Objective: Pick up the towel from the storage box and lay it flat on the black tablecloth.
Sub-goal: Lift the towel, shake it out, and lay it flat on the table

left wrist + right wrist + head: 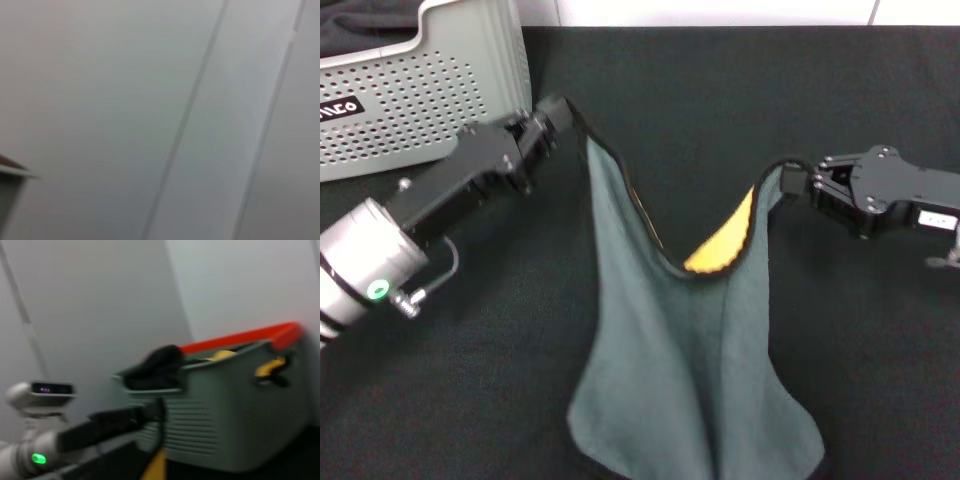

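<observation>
Both grippers pinch the towel [690, 370] up by its top corners, slung between them over the black tablecloth [440, 400].

Left gripper [570, 118] is closed on the towel's upper left corner, just beside the storage box [430, 95]; right gripper [788, 182] is closed on the upper right corner, well apart from the box. Top edge sags into a V between the two grips, and a yellow underside [725, 245] shows at the fold. Lower part of the towel spreads on the tablecloth toward the near edge. Storage box sits at the far left corner of the table; the right wrist view shows dark cloth [157, 365] draped over its rim and the left arm [100, 427] in front of it. Left wrist view shows only a blank pale surface.
</observation>
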{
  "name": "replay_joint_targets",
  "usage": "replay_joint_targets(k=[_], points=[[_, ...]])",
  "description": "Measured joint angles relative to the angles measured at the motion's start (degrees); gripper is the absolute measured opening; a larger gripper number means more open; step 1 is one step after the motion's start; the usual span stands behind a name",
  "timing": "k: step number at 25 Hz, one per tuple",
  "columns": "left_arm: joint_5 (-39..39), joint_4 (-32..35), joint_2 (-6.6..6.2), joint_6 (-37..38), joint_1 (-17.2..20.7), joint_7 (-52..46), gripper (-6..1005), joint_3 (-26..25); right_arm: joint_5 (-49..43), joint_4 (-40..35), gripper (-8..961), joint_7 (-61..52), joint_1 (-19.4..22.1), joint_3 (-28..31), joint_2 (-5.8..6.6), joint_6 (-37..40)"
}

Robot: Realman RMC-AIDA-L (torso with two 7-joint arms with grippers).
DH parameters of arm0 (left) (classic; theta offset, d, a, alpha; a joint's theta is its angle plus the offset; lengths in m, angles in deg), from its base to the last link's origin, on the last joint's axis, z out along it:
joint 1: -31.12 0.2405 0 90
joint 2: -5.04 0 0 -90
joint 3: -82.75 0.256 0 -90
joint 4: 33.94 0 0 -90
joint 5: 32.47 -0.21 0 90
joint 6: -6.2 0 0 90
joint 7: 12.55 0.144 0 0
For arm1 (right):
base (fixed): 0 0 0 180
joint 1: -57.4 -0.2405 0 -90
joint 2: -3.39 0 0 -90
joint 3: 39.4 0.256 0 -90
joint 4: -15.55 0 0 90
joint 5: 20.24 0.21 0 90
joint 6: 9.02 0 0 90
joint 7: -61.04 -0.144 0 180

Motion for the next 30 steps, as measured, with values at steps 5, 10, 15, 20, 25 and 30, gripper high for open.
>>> replay_joint_targets(k=[5, 10, 15, 20, 25, 30], points=[[2.73, -1.07, -0.14, -5.92, -1.75, 1.69, 15, -0.56, -0.08, 0.57, 36, -0.15, -1.5, -0.2, -0.05, -7.06], [2.95, -1.21, -0.06, -12.3, -3.59, 2.62, 15, -0.41, -0.36, 4.54, 38, -0.15, -5.87, -0.23, 0.06, -13.67], [2.96, -1.19, 0.0, -18.18, -5.13, 4.12, 15, -0.57, -2.82, 6.73, 39, -0.65, -9.76, -0.27, -0.19, -20.92], [4.75, -1.32, 0.09, -22.32, -6.01, 5.73, 14, -0.63, -4.41, 8.27, 41, -2.9, -12.37, -0.32, -0.2, -24.36], [9.04, -1.67, 0.28, -24.97, -6.0, 8.43, 14, -0.67, -6.88, 8.43, 43, -6.22, -13.38, -0.59, -0.21, -27.75], [11.14, -1.7, 0.31, -25.98, -5.6, 9.38, 14, -0.65, -8.23, 9.45, 44, -8.44, -14.38, -1.06, -0.2, -30.26]])
